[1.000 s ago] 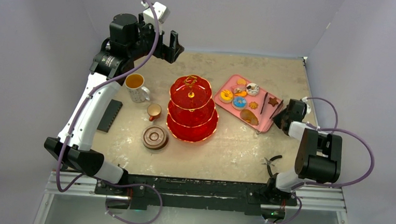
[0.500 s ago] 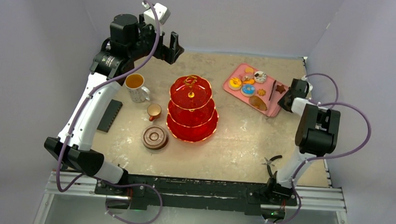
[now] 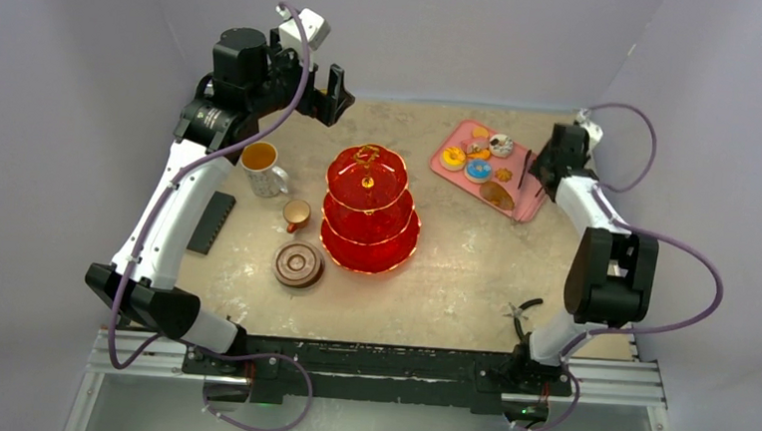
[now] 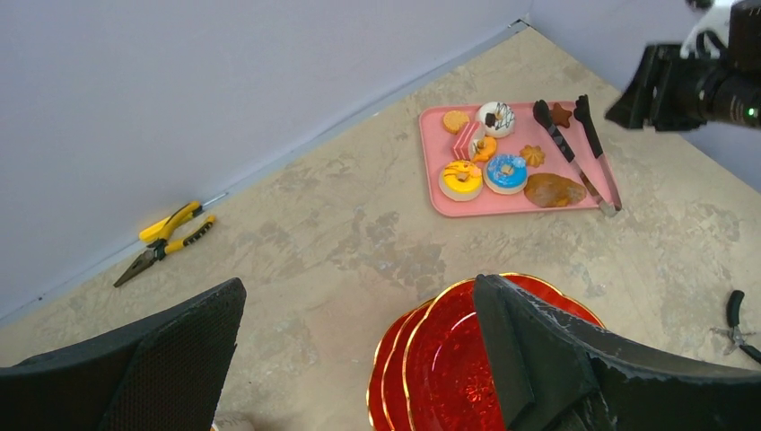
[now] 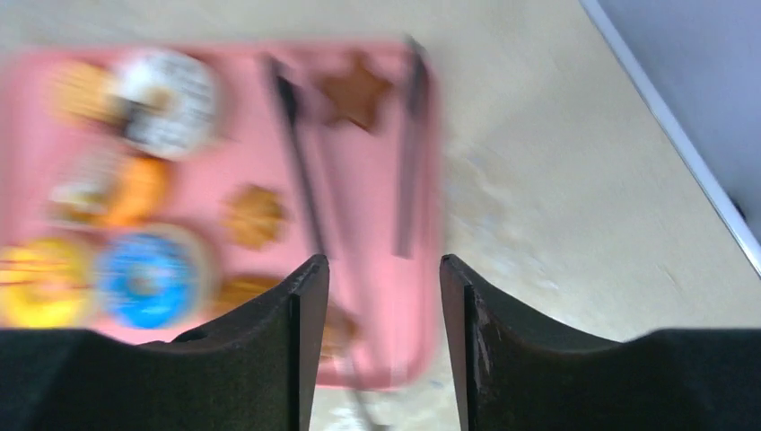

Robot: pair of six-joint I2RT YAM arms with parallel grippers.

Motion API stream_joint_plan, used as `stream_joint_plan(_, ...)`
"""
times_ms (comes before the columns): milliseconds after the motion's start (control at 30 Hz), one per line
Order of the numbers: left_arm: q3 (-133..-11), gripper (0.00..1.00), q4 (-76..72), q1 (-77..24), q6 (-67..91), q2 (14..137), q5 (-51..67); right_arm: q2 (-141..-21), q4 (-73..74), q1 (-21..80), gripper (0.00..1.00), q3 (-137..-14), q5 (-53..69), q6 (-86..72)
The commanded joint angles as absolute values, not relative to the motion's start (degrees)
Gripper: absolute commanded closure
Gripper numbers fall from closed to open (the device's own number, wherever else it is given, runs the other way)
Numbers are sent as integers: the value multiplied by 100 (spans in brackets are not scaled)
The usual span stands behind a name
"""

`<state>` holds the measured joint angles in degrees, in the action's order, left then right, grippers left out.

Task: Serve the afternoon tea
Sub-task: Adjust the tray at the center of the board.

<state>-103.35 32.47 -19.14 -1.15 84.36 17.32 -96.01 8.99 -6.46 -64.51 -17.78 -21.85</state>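
While left gripper [image 4: 357, 301] and right gripper [image 5: 381, 269] sit parted, empty | stand [image 3: 370, 210]: red translucent, three-tiered, gold-handled

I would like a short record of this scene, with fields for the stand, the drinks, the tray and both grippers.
stand: red translucent three-tier stand, no pastries visible on it
drinks: white mug of amber tea and small brown cup, left of the stand
tray: pink rectangular tray holding colourful pastries and black tongs
left gripper: open, holding nothing
right gripper: open, holding nothing, over the tray's edge
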Motion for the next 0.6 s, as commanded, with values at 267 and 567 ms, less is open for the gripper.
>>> stream_joint_plan(267, -10359, 1, 3222, -1812, -64, 8357, 1654, -10960, 672, 1975, 47, -8832, -1372, -2405)
stream_joint_plan(567, -10361, 1, 3207, -1793, -53, 8410, 1636, -12139, 746, 2318, 49, -9925, -1022, -2575)
